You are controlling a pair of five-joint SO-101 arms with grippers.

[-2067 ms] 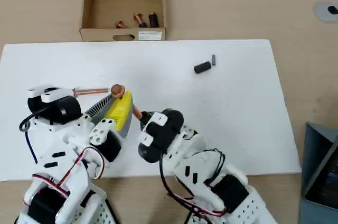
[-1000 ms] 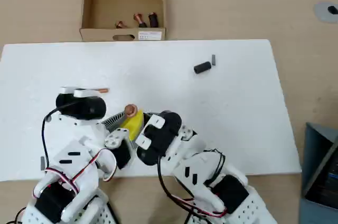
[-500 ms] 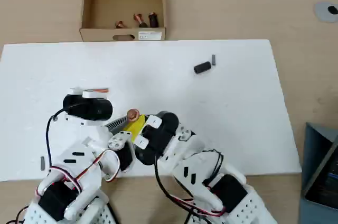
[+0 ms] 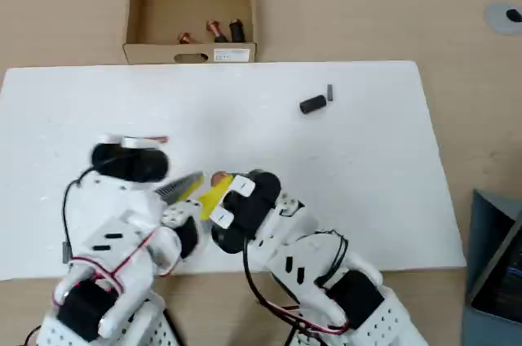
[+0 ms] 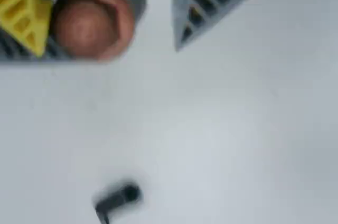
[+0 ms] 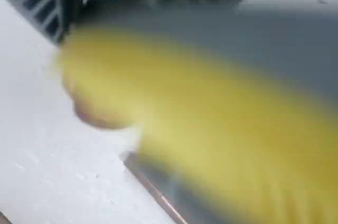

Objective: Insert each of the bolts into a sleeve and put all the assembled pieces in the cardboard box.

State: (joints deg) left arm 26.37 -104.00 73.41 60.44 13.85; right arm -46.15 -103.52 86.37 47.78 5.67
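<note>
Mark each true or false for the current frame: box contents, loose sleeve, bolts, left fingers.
1. Three pieces lie in the cardboard box. True.
2. The black sleeve lies in the box. False: it lies on the white board, apart from both arms.
3. A copper bolt head sits beside the left gripper's yellow finger. True.
4. The left gripper's fingers are pressed together. False: a wide gap shows between them.
5. No second bolt lies on the board. False: a bolt lies beside the left arm, partly hidden.
</note>
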